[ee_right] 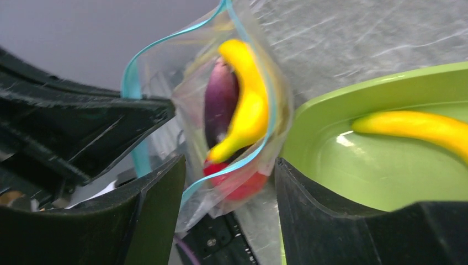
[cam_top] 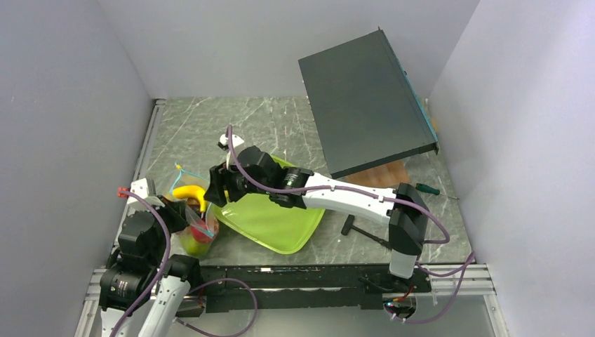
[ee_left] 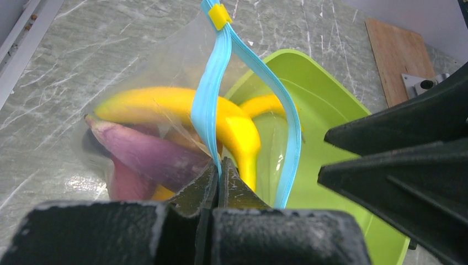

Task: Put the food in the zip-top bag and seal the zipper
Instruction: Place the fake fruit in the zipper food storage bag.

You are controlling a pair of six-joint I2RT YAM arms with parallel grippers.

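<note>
Clear plastic up by the worktop's near-left corner: the zip-top bag (cam_top: 198, 228) hangs from the left gripper (ee_left: 219, 168), whose fingers are pinched tight on the blue zipper (ee_left: 205, 105), likely to keep the mouth up. The right gripper (ee_right: 227, 165) hovers at that mouth with its fingers spread. Food (ee_left: 165, 105) sits inside, but one banana (ee_right: 419, 127) waits on the green tray (ee_right: 342, 165), so filling looks unfinished.

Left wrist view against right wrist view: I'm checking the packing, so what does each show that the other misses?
Left wrist only: the zipper's yellow slider, a wooden board. Right wrist only: a red piece low in the zip-top bag. Both: that bag, a banana and purple piece inside, green tray.
</note>
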